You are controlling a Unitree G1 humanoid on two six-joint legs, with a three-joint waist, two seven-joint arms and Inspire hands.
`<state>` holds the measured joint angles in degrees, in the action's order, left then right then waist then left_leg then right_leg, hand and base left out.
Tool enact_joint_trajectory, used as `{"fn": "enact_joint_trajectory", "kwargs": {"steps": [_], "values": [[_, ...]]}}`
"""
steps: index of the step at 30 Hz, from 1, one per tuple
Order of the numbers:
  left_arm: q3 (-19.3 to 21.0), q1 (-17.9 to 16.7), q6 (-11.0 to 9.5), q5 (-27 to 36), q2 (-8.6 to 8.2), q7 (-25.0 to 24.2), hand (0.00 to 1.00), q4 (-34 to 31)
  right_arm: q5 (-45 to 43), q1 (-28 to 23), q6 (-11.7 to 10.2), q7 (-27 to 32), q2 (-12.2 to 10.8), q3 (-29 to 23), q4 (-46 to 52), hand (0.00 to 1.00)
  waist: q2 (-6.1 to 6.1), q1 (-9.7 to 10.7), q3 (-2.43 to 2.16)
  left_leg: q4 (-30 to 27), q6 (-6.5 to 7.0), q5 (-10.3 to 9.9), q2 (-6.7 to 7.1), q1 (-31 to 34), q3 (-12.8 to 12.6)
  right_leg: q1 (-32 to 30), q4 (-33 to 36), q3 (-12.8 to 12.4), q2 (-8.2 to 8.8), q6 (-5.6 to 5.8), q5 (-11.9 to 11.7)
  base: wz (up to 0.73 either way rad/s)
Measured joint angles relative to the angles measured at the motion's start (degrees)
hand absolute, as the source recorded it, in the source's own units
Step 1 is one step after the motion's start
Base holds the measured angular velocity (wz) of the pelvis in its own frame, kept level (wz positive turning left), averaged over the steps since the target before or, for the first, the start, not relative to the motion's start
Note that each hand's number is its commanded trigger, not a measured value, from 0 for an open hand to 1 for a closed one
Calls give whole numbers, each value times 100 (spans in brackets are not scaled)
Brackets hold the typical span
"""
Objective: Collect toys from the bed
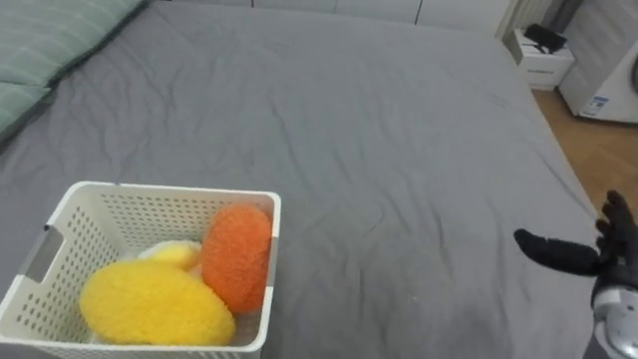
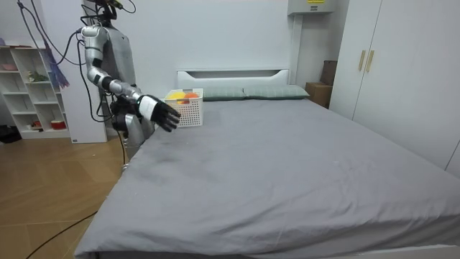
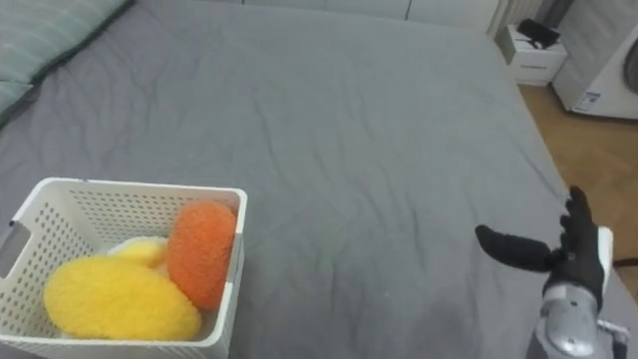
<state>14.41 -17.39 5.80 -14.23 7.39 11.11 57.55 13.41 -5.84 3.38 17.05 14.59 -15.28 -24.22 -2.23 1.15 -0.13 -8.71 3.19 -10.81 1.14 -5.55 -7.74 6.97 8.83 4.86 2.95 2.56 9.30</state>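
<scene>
**Toys in the basket, right hand spread over the bed**

From where I stood, the robot was upright at the side of the bed (image 2: 287,173), up near the headboard end, facing across the grey cover. Its right arm was stretched forward and low over the mattress edge. The right hand (image 1: 610,254) was open, its dark fingers straight and fanned and the thumb pointing inward across the sheet. It held nothing and touched nothing.

The toys were in the white slatted basket (image 1: 150,187), which sat on the cover at the robot's left, well apart from that hand. A big yellow plush toy (image 1: 155,302) lay along the front of the basket. An orange plush toy (image 1: 237,256) stood on end against the right wall, leaning on the yellow one. A paler yellow piece (image 1: 174,253) peeked out behind them; I couldn't tell what it was.

Green striped pillows (image 1: 50,50) lay at the head of the bed beyond the basket. A small white box (image 1: 543,60) stood on the wooden floor past the far corner. Pale wardrobe doors (image 2: 388,79) lined the room view's right, and a white shelf unit (image 2: 32,86) stood behind the robot.
</scene>
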Motion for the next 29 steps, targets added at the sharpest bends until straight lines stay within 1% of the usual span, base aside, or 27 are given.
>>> {"fn": "enact_joint_trajectory", "kwargs": {"steps": [1, 2, 5, 6, 7, 9, 10, 12, 16, 18, 19, 20, 21, 22, 24, 25, 27, 28, 29], "values": [[12, -4, 0, -1, 0, -3, 0, -2, 70, -5, -14, 33, 0, -17, -176, 0, 15, 20, -8, -1, -1, -13, -6, 0, -10, 0, 6, -7, -4, 0, 0, -11], [21, 0, 0, -1, 0, -13, 0, -15, 146, -9, -30, 83, -2, -89, -568, 0, 31, 28, -28, -18, 0, -32, -15, -5, -42, -2, 9, -27, -10, 0, 0, -10], [43, -5, 2, -10, 0, -75, 0, -17, 204, -61, -43, 128, -2, -205, -1358, 0, 48, 43, -35, -23, -2, -44, -25, -31, -83, 8, 15, -60, -18, 0, 0, -9], [62, -17, 3, -18, 0, -81, 0, 13, 203, -90, -45, 112, -3, -207, -1724, 0, 39, 32, -26, -2, -6, -46, -30, -92, -102, 48, 16, -84, -26, -1, 0, -8], [74, -21, 3, -35, -2, -82, 0, 44, 205, -117, -45, 110, -4, -211, -1900, 0, 48, 22, -28, 4, -10, -51, -33, -118, -108, 67, 15, -95, -30, -1, 1, -8], [136, -21, 9, -46, -17, -82, 0, 139, 200, -162, -50, 102, -4, -217, -2680, 0, 56, 26, -25, -1, -11, -64, -34, -155, -85, 110, -9, -92, -31, -4, 3, 0], [134, -13, 12, -43, -17, -82, 0, 154, 199, -189, -49, 101, -4, -216, -2863, 0, 55, 27, -24, -4, -10, -66, -34, -155, -82, 107, -13, -89, -29, -7, 6, 0], [129, -1, 30, -40, -4, -151, 0, 200, 247, -246, -18, 89, -7, -215, -3628, 0, 35, 28, -24, -14, -12, -82, -28, -182, -86, 118, -19, -73, -15, -22, 46, 0], [130, -84, 172, -24, -7, -186, 0, 225, 201, -421, 49, -79, -94, -218, -4475, 0, 28, 41, -14, -26, -17, -87, -27, -214, -97, 142, -18, -68, -12, -20, 83, 0], [146, -87, 228, -157, -9, -271, 0, 225, -38, -506, 221, -325, -128, -191, -4989, 0, 17, 34, -13, -23, -21, -95, -26, -236, -97, 131, -6, -75, -8, -20, 112, -4], [155, -105, 259, -164, -9, -303, 0, 226, -98, -529, 272, -405, -135, -170, -5101, 0, 18, 38, -9, -21, -21, -95, -25, -238, -96, 136, -10, -72, -8, -18, 113, 0], [162, -108, 299, -165, -10, -342, 0, 227, -189, -591, 374, -577, -164, -146, -5285, 0, 12, 29, -6, -14, -21, -95, -25, -253, -97, 144, -10, -67, -7, -18, 113, 0], [161, -106, 332, -168, -11, -391, 0, 227, -268, -655, 502, -744, -200, -5, -5401, 0, -1, 19, -6, -8, -22, -95, -25, -262, -97, 153, -10, -67, -8, -20, 115, 0], [161, -103, 354, -168, -12, -415, 0, 227, -314, -692, 559, -849, -219, 82, -5431, 0, -6, 18, -5, -9, -22, -95, -25, -265, -96, 157, -12, -66, -8, -21, 115, 0], [158, -52, 416, -166, -12, -494, 0, 223, -540, -716, 749, -1240, -264, 421, -5592, 0, -13, 15, 0, -20, -24, -113, -26, -260, -94, 160, -12, -64, -7, -19, 117, 0], [158, -42, 423, -166, -11, -514, 0, 225, -585, -718, 800, -1337, -273, 502, -5602, 0, -12, 14, 1, -30, -26, -128, -27, -253, -91, 158, -10, -63, -8, -19, 118, 0], [148, -15, 443, -161, -15, -517, 0, 250, -808, -704, 928, -1668, -311, 619, -5606, 0, 6, 3, -5, -93, -31, -159, -35, -213, -77, 153, -9, -59, -14, -19, 117, 0], [136, -3, 458, -161, -16, -517, 0, 269, -873, -685, 953, -1738, -318, 623, -5603, 0, 13, 1, -7, -94, -29, -158, -35, -209, -74, 148, -7, -59, -13, -20, 117, 0], [109, 1, 497, -159, -27, -517, 0, 275, -975, -631, 1040, -1837, -322, 628, -5586, 0, 29, 1, -13, -94, -25, -155, -34, -207, -69, 144, -4, -60, -13, -21, 116, 0]]}}
